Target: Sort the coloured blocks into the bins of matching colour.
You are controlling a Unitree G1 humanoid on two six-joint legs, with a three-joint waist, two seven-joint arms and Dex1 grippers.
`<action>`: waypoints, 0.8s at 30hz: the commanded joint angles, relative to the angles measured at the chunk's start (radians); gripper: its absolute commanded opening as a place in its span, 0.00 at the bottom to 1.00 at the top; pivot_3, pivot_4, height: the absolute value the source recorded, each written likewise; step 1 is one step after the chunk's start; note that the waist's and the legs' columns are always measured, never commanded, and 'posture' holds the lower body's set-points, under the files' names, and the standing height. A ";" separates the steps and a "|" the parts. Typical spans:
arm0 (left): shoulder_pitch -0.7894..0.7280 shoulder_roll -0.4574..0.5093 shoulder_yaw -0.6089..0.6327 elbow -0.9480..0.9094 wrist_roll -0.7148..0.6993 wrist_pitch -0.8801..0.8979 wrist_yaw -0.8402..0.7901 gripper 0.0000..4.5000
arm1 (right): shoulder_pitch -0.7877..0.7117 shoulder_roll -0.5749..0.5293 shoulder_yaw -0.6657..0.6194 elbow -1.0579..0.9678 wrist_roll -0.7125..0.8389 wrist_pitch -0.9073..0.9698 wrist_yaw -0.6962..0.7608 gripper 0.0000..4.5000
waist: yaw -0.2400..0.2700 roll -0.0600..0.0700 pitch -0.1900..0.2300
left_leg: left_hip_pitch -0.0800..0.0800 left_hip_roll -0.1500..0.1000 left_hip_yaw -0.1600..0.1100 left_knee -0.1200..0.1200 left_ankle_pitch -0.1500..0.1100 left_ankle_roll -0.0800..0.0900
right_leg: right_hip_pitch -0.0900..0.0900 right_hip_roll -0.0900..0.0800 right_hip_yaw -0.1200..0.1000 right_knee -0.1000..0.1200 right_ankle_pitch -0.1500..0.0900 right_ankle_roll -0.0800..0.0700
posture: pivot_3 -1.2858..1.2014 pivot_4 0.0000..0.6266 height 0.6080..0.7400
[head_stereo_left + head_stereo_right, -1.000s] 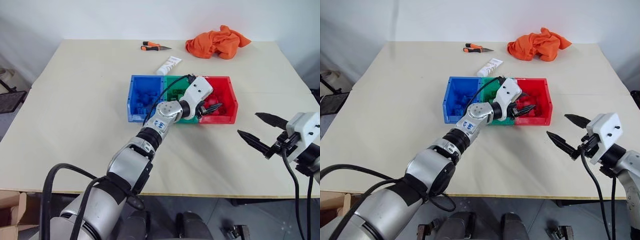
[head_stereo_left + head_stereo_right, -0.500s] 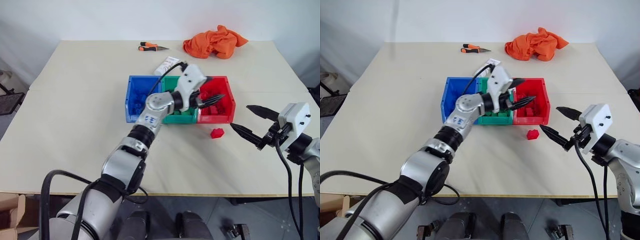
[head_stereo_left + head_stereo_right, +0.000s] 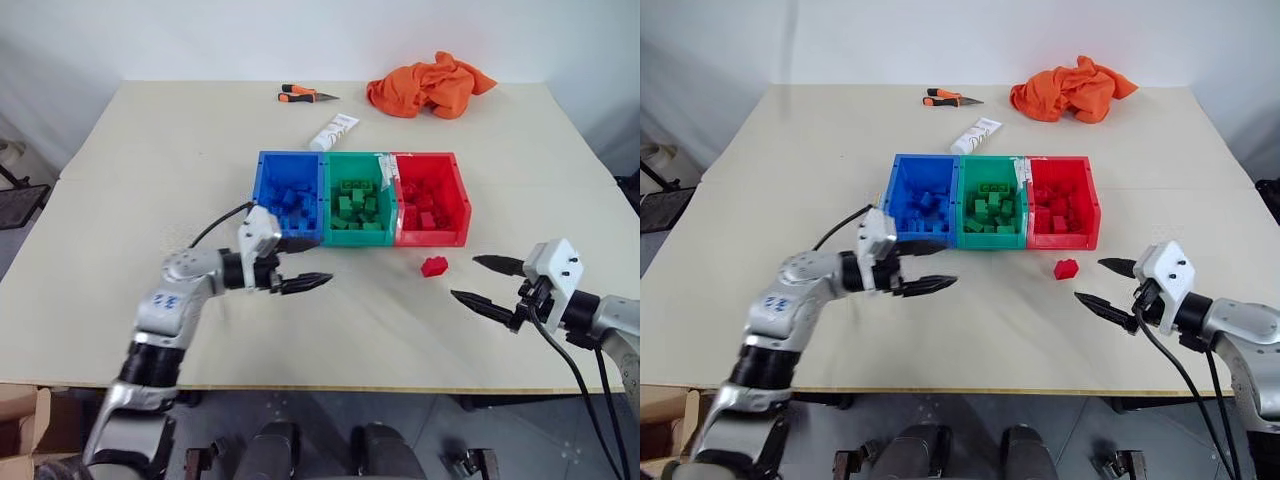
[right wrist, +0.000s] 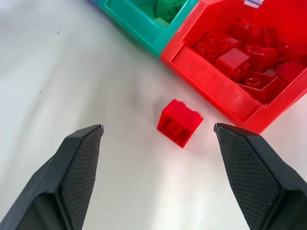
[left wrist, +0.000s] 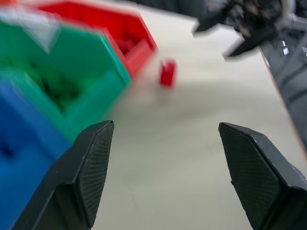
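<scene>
So we've got one small red studded plastic brick (image 3: 433,266) sitting loose on the cream tabletop (image 3: 150,160), just on the near side of the red open-top plastic bin (image 3: 458,200), not touching it. That bin is the right end of three joined trays; the green plastic bin (image 3: 333,196) is in the middle and the blue plastic bin (image 3: 262,195) on the left, each already piled with bricks of its own colour.

Our right gripper (image 3: 484,281) hovers near the loose brick, to its right and a bit nearer, fingers spread wide, nothing in them. Our left gripper (image 3: 304,263) hangs in front of the blue bin, also wide open and empty.

Nothing sits between the right gripper and the brick. Further back there's a white tube (image 3: 334,131), orange-handled pliers (image 3: 304,95) and a crumpled orange cloth (image 3: 432,84), all well apart from the bins.
</scene>
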 commanded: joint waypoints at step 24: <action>0.149 0.100 0.190 0.093 -0.166 -0.270 -0.190 0.82 | -0.166 0.172 0.121 0.187 -0.116 -0.032 -0.173 0.87 | -0.024 0.000 0.000 | 0.001 0.000 -0.001 -0.002 0.000 0.000 | 0.000 0.000 -0.001 0.000 0.000 0.000 | 0.52 0.24 1.00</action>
